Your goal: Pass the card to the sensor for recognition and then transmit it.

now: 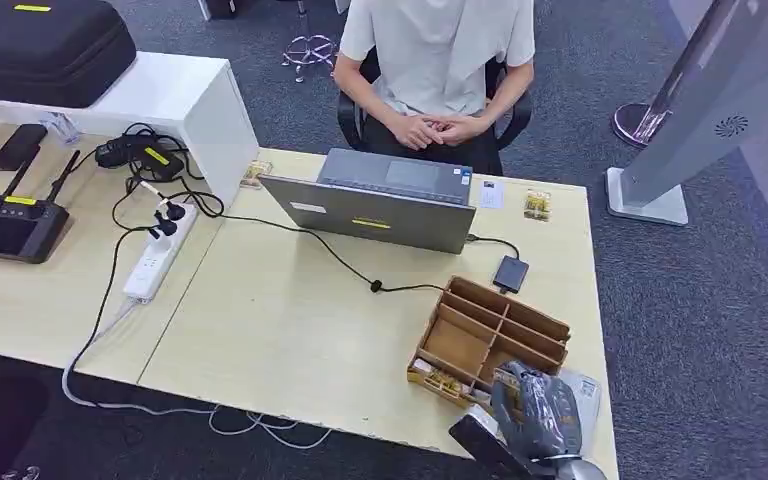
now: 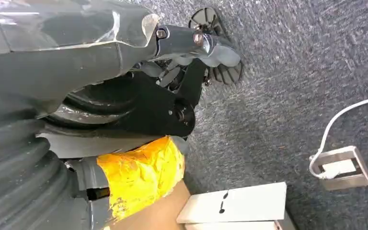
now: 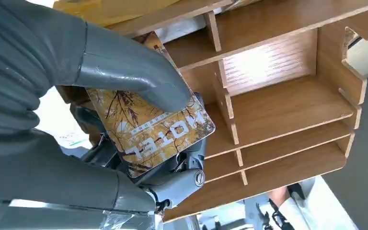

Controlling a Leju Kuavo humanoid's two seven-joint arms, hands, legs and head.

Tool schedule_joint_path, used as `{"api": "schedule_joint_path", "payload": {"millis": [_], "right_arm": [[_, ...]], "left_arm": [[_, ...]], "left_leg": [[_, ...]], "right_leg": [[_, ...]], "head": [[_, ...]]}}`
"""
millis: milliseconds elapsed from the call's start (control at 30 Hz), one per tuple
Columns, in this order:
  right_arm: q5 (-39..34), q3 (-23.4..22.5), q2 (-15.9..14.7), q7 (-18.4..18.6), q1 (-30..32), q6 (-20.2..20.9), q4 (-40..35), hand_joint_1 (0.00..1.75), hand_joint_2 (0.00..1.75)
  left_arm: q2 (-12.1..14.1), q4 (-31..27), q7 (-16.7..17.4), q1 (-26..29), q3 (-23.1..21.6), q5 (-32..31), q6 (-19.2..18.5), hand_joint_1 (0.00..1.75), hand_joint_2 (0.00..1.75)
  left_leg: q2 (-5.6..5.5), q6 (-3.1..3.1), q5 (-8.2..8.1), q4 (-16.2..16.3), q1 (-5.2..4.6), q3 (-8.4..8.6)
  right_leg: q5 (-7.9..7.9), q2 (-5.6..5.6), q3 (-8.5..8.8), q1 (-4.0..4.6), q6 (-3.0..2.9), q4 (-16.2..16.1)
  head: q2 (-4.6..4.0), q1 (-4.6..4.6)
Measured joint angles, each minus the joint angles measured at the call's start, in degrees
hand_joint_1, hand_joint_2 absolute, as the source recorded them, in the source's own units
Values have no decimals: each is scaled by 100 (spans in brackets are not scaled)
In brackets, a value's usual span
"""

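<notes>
The right hand [image 1: 540, 412] sits at the near right corner of the table [image 1: 290, 330], just near of the wooden organizer [image 1: 490, 335]. In the right wrist view its thumb [image 3: 134, 79] presses a HOTEL key card [image 3: 155, 132] against the darker fingers [image 3: 182, 179], so the card is held above the organizer's compartments. The small black card reader [image 1: 510, 272] lies just beyond the organizer, near the open laptop [image 1: 380, 205]. A person [image 1: 438, 60] sits at the far side. I cannot tell whether the left hand is wide or closed.
</notes>
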Motion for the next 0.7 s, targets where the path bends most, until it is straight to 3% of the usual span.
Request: {"api": "schedule_joint_path", "payload": {"millis": [267, 533, 700], "right_arm": [[-144, -136, 112, 2, -262, 260, -206, 175, 175], [-553, -446, 282, 540, -1822, 662, -267, 175, 175], [-535, -577, 394, 724, -2304, 629, -194, 175, 175]], "left_arm": [[7, 0, 74, 0, 20, -166, 7, 0, 175], [63, 0, 201, 0, 22, -422, 13, 0, 175], [87, 0, 210, 2, 20, -538, 46, 0, 175]], "left_leg": [[5, -1, 2, 0, 0, 0], [9, -9, 19, 1, 1, 5], [7, -10, 19, 0, 2, -4]], "right_leg": [[2, 4, 1, 0, -1, 2], [19, 8, -1, 0, -6, 3], [19, 10, -6, 1, -6, 11]], "head": [[0, 0], [0, 0], [0, -2]]}}
